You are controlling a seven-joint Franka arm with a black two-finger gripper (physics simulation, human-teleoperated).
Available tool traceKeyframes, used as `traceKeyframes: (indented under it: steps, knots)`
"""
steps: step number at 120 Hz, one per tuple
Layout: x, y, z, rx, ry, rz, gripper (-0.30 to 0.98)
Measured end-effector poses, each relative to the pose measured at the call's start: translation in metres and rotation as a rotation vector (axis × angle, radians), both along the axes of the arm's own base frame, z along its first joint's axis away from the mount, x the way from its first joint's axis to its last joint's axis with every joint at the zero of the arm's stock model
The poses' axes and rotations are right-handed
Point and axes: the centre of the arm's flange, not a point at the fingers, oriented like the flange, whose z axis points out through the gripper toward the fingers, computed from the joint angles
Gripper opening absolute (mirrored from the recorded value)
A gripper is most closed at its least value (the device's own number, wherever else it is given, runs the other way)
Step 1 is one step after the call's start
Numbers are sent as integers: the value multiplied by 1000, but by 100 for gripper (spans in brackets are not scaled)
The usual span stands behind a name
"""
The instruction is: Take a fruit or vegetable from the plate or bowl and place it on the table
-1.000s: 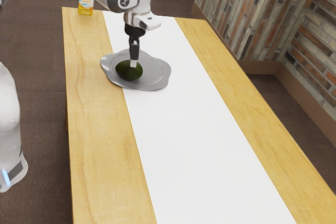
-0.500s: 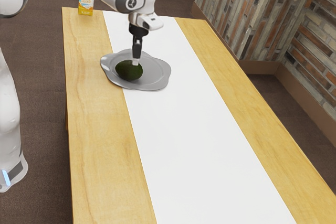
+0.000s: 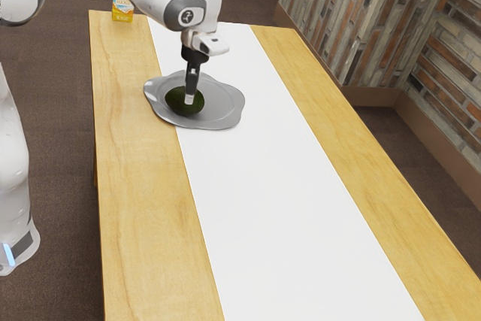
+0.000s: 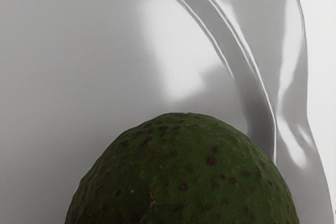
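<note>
The black gripper (image 3: pixel 189 100) has lowered at the speckled green avocado (image 4: pixel 184 177); I can't tell its opening or hold. Centre before squeezing.

The plate (image 3: pixel 225 103) looks glossy and metallic, the avocado (image 4: pixel 184 177) rough.

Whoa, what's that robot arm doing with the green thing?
I'm a robot arm, and my gripper is right down at a dark green fruit, which looks like an avocado. It sits on the shiny gray plate. My job is to pick it up and put it on the table, but it isn't there yet.
</note>
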Motion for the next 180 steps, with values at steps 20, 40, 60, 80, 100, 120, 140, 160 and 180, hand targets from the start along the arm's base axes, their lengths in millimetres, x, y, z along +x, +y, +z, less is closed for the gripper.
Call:
traceKeyframes:
  steps: [20, 40, 60, 80, 100, 120, 140, 160, 180]
  knots:
    - [3, -3, -17, -15, 8, -6, 69]
    - [7, -2, -28, -17, 8, -12, 69]
    - [8, -1, -30, -25, -4, -10, 56]
    - [8, 2, -31, -25, -10, -7, 42]
    - [16, -5, -19, -9, -37, -26, 39]
    - [55, -37, 38, 39, -142, -113, 38]
    - [123, -103, 90, 85, -225, -244, 38]
    - [203, -189, 92, 113, -236, -367, 38]
    - [225, -225, 80, 106, -208, -361, 37]
